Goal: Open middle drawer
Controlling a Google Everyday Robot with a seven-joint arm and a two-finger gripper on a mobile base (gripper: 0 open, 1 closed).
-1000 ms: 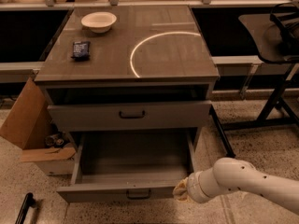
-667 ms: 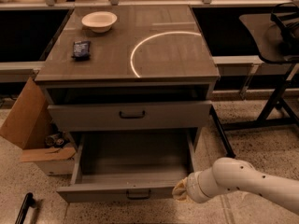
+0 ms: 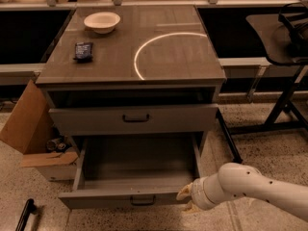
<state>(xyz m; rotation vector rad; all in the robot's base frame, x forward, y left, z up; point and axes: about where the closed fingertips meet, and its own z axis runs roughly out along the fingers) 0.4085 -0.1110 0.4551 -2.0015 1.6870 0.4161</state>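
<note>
The middle drawer of the grey cabinet is pulled far out, and its inside looks empty. Its small dark bar handle sits at the centre of the front. My gripper is low at the drawer's front right corner, to the right of the handle and not holding it. Its two pale fingertips stand apart with nothing between them. My white arm comes in from the lower right. The drawer above sticks out slightly and has a dark handle.
On the cabinet top are a white bowl and a dark packet. An open cardboard box stands to the left of the cabinet. A black table frame stands at the right. A dark object lies on the floor at lower left.
</note>
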